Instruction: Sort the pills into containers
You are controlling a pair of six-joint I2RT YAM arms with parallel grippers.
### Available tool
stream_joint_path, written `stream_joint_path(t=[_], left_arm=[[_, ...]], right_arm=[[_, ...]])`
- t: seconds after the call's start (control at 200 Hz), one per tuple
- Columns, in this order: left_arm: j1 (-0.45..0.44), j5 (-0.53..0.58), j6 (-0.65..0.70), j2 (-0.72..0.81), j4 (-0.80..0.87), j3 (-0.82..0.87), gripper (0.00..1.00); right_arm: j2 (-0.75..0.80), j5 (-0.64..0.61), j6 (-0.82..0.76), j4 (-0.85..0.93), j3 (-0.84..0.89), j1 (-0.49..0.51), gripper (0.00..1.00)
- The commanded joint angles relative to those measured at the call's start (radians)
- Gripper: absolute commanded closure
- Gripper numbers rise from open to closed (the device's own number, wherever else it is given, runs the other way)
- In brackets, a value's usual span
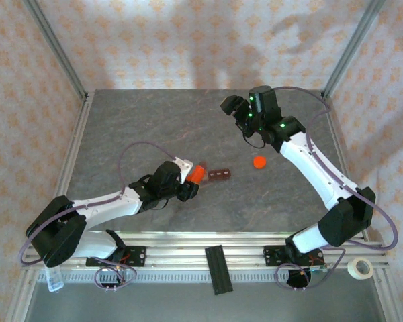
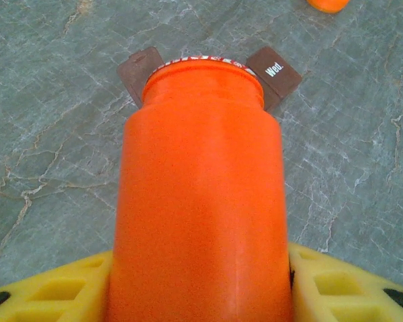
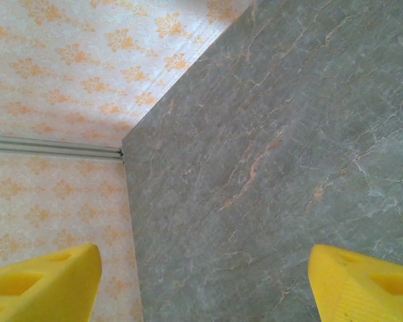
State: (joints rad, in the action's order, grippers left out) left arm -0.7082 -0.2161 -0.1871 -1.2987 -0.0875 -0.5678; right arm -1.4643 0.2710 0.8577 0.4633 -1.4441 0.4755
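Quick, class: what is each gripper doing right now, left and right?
Left gripper: shut on the orange bottle.
Right gripper: open, holding nothing.

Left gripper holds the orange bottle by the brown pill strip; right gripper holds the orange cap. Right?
No. The right gripper is open and empty in the right wrist view; the orange cap lies on the table. The rest holds.

L gripper (image 1: 191,182) clamped, low; R gripper (image 1: 231,105) open, raised.
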Motion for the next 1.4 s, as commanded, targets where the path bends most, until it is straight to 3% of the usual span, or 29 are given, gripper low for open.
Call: stream_joint_path(t=[0.0, 0.691, 1.221, 1.396], left_arm=[[-0.009, 0.015, -0.014, 0.006, -0.019, 0.0, 1.0], [-0.018, -0.003, -0.023, -0.073, -0.013, -0.044, 1.0], [-0.023, -0.015, -0.017, -0.082, -0.005, -0.06, 1.0], [-0.022, -0.018, -0.013, -0.087, 0.021, -0.075, 1.0]], right_arm=[[0.013, 0.005, 0.013, -0.012, -0.03, 0.013, 0.2], [0.097, -0.021, 0.003, -0.07, 0.029, 0.018, 0.19], [-0.037, 0.164, 0.07, -0.107, -0.022, 0.0, 0.19], [-0.008, 0.157, 0.065, -0.125, -0.002, -0.003, 0.19]])
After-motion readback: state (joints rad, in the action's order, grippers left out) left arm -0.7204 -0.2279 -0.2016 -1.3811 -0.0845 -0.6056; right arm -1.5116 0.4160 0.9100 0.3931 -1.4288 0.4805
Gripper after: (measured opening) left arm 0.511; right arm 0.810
